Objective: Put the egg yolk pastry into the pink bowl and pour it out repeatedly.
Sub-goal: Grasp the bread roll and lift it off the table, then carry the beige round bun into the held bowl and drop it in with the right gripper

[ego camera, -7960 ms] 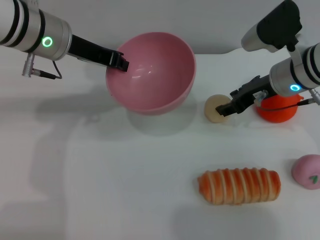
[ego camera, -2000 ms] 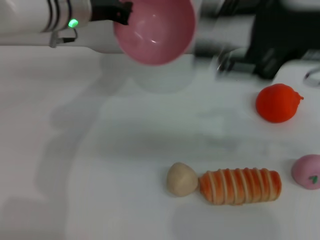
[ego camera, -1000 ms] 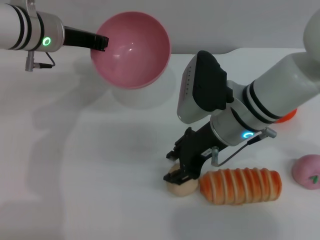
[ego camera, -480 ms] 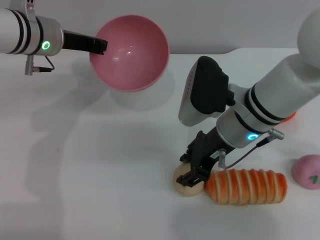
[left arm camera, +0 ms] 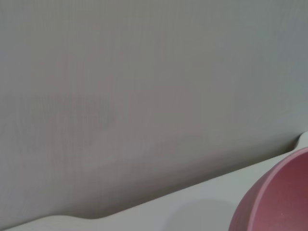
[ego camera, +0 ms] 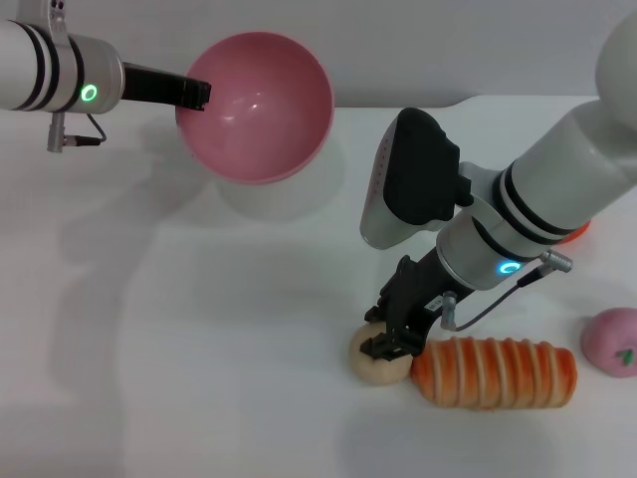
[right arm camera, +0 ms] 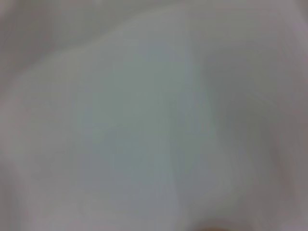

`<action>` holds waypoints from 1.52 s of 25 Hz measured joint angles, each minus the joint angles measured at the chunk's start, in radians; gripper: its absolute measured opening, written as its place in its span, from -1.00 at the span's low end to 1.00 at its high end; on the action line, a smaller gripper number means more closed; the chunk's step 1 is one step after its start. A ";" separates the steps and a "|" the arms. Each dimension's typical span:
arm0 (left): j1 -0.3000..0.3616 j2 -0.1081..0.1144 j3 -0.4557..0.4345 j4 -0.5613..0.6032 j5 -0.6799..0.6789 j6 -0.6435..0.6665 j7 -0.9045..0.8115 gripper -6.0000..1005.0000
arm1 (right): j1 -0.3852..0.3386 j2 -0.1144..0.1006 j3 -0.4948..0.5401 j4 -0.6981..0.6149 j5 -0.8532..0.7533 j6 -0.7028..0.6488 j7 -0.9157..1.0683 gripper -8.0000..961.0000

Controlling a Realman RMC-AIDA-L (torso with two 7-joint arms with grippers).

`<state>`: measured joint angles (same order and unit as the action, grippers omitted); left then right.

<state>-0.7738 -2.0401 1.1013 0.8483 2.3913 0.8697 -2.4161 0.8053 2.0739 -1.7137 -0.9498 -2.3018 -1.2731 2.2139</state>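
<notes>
Head view: the pastry (ego camera: pixel 373 360) lies on the white bench (ego camera: pixel 199 378), outside the bowl (ego camera: pixel 256 105), so this cycle's placing is not yet done and the pour that follows is also left. The right tool (ego camera: pixel 390 339) sits directly over the pastry, its dark fingers straddling the ball's top; they appear to be closing on it or just gripping it, and a firm hold cannot be confirmed. The pastry touches the end of a striped roll (ego camera: pixel 495 371) lying beside it. The left tool (ego camera: pixel 191 92) clamps the bowl's rim and holds the bowl raised and tilted at the far left, its empty interior facing the camera, well apart from the pastry.

Materials: the pastry is a small matte beige ball. The bowl is deep, round, smooth glossy pink plastic with bright highlights inside. The roll is long and ridged, orange with cream bands. A pink bun (ego camera: pixel 612 341) with a green mark rests near the right edge, and a sliver of an orange object (ego camera: pixel 578 228) shows behind the right arm.

Left wrist view shows only a plain wall, a strip of the white bench and part of the bowl. Right wrist view shows nothing identifiable.
</notes>
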 joint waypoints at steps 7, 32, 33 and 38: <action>0.000 0.001 0.000 0.000 0.000 -0.006 0.000 -0.87 | 0.001 -0.002 0.011 -0.001 -0.001 0.006 -0.002 -0.30; 0.000 0.006 0.002 -0.003 0.000 0.006 0.010 -0.86 | -0.129 0.001 0.351 -0.637 0.115 -0.239 -0.034 -0.65; 0.001 0.006 0.006 -0.003 0.000 0.015 0.009 -0.86 | -0.137 0.001 0.370 -0.657 0.133 -0.220 -0.045 -0.67; 0.000 -0.005 0.009 0.002 0.000 0.049 0.010 -0.86 | -0.164 0.002 0.403 -0.630 0.218 -0.095 -0.127 -0.78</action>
<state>-0.7737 -2.0450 1.1105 0.8499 2.3915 0.9188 -2.4065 0.6416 2.0758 -1.3108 -1.5793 -2.0842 -1.3679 2.0867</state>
